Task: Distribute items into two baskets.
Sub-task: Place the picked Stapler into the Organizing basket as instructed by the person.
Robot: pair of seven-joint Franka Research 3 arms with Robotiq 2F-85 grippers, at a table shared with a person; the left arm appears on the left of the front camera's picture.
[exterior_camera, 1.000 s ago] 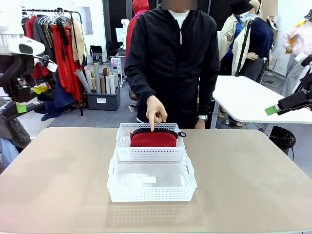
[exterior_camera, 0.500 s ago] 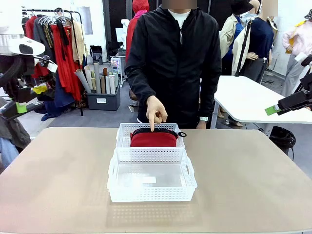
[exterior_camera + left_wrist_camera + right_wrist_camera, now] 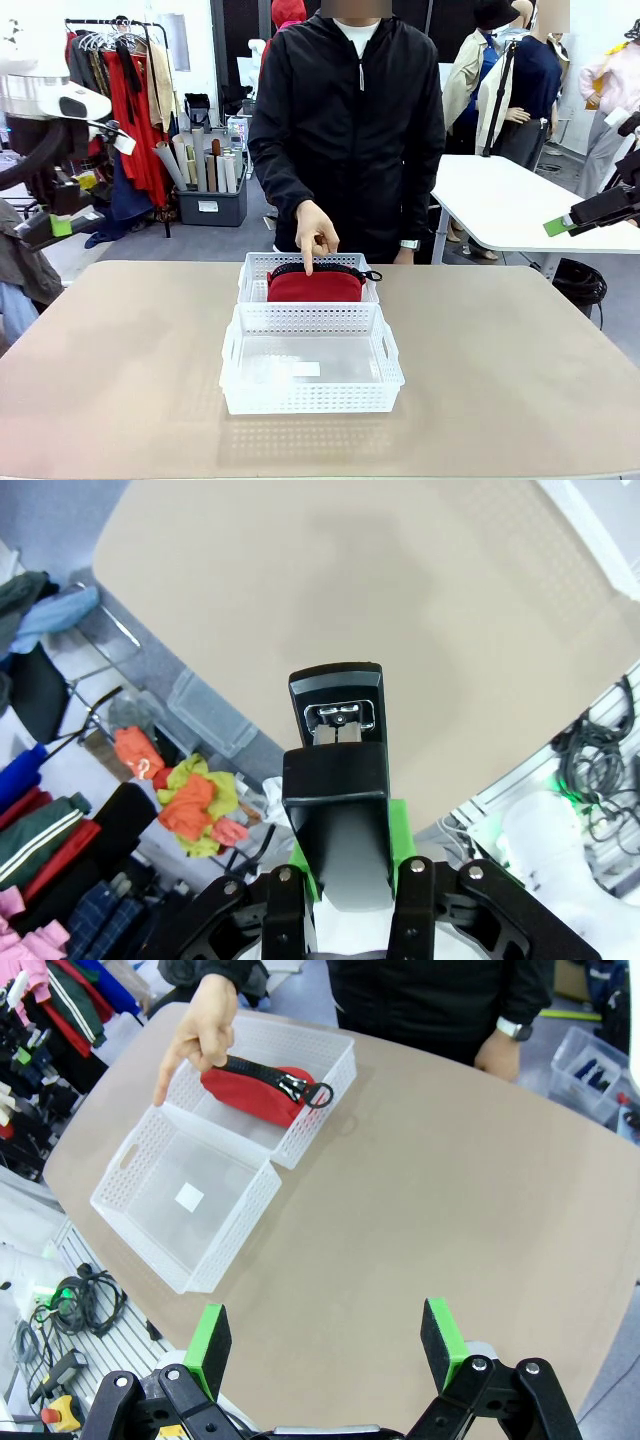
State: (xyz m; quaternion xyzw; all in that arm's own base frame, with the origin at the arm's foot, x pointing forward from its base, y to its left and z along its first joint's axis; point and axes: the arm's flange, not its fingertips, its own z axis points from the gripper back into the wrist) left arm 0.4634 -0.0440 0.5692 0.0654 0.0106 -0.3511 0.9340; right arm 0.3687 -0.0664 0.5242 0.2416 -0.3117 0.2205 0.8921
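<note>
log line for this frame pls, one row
left gripper: jaws shut on stapler | right gripper: open, holding nothing | red pouch: in far basket | near basket: no item | person's hand: pointing at pouch

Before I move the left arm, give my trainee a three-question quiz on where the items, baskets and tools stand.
1. True or false: the red pouch lies in the far basket.
2. What does the left tool hold? A) stapler B) pouch C) nothing
3. Fill in: the near basket holds only a small white ____.

Key:
1. True; the person's hand points a finger down at the pouch.
2. A; the black stapler sits clamped between the green pads, while the right tool is open.
3. Label.
</note>
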